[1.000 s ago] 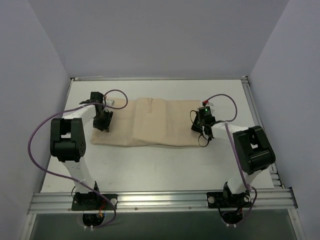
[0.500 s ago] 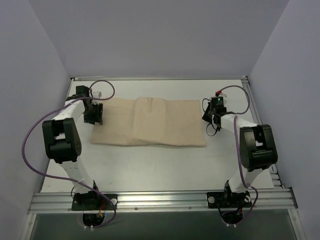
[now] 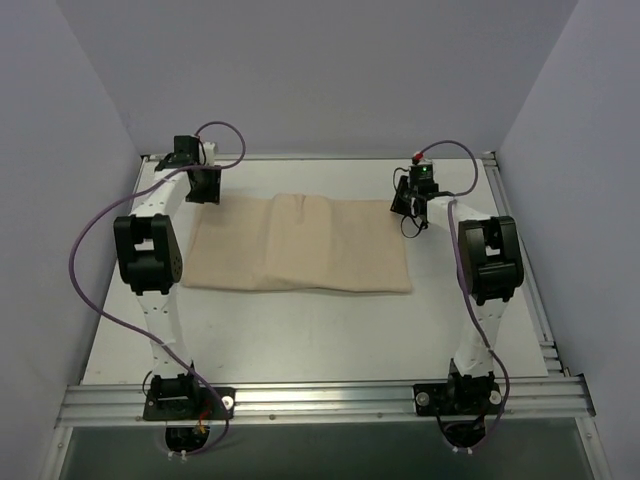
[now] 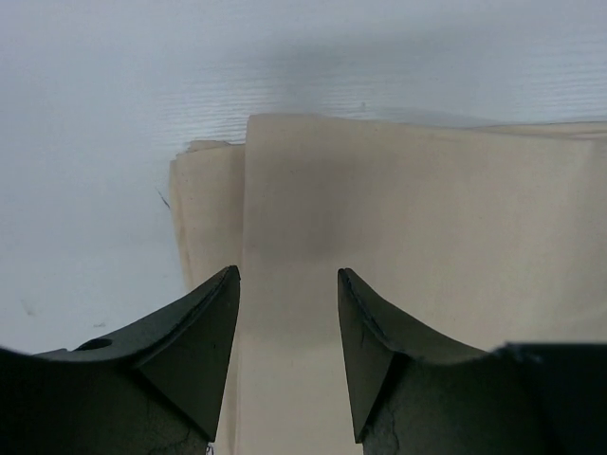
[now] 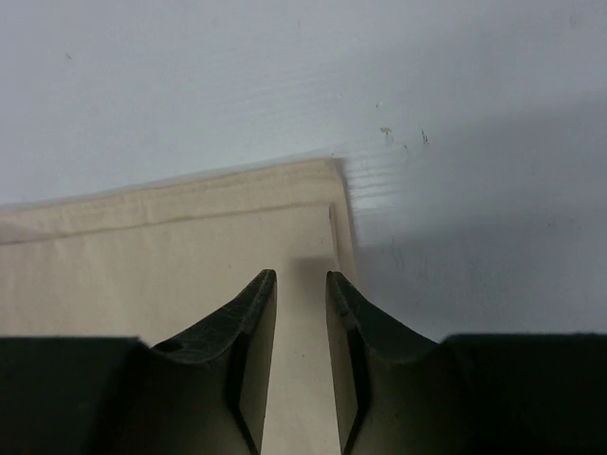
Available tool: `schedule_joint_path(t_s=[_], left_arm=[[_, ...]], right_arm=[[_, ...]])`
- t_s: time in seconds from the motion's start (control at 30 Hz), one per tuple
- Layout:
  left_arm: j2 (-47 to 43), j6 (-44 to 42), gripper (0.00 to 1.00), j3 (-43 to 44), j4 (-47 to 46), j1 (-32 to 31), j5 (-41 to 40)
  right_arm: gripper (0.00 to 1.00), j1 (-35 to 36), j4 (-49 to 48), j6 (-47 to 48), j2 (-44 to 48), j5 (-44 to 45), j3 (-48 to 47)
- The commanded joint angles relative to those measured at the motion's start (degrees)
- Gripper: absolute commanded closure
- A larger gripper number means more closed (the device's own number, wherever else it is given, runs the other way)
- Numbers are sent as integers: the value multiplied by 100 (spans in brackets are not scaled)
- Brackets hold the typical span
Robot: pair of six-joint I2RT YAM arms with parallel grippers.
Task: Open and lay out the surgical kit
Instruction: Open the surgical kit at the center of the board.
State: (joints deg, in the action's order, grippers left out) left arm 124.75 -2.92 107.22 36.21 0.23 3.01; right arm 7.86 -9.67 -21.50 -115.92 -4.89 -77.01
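The surgical kit [image 3: 300,245] lies as a folded beige cloth wrap, flat across the middle of the white table; nothing of what is inside shows. My left gripper [image 3: 205,186] hovers at the wrap's far left corner, open. In the left wrist view, the cloth [image 4: 427,218] lies below and between the fingers of that gripper [image 4: 287,275], and nothing is held. My right gripper [image 3: 408,202] is at the far right corner. Seen from the right wrist, that gripper [image 5: 301,277] stands slightly open over the hemmed cloth corner [image 5: 171,256], and it is empty.
Bare white table [image 3: 330,330] lies in front of the wrap. A metal rail [image 3: 320,402] runs along the near edge, and another runs down the right side [image 3: 520,250]. Grey walls close in at the back and both sides. Purple cables loop from both arms.
Both grippers moved from the wrap's left and right ends back to its far corners. The wrap's right end stayed where it was. The right jaws have parted.
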Motion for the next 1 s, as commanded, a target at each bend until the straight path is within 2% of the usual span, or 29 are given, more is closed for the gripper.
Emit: schedule_joint_path(t_s=[0.0, 0.23, 0.33, 0.53, 0.67, 0.77, 0.8, 0.9, 0.93, 0.97], left_arm=[[434, 99, 45, 693, 185, 65, -458], [1130, 213, 45, 1327, 510, 109, -450], [1376, 221, 45, 1555, 677, 109, -319], [1535, 204, 46, 1609, 712, 118, 111], [1552, 186, 51, 1574, 642, 118, 314], [1553, 134, 66, 1565, 581, 118, 323], [1500, 125, 73, 1530, 563, 118, 323], [1334, 55, 83, 1381, 414, 118, 376], [1289, 37, 93, 1346, 370, 118, 376], [1245, 28, 97, 1311, 309, 118, 376]], right_arm=[[74, -21, 404, 417, -150, 233, -445], [59, -39, 616, 594, -510, 322, -613], [58, -74, 555, 577, -633, 156, -604], [60, -91, 440, 576, -801, -258, -604], [70, -100, 396, 594, -792, -189, -596], [77, -100, 457, 638, -757, -57, -639], [77, -100, 457, 673, -731, -4, -640], [74, -92, 519, 734, -608, 49, -657], [74, -91, 528, 787, -564, 66, -640], [75, -91, 510, 805, -450, 84, -622]])
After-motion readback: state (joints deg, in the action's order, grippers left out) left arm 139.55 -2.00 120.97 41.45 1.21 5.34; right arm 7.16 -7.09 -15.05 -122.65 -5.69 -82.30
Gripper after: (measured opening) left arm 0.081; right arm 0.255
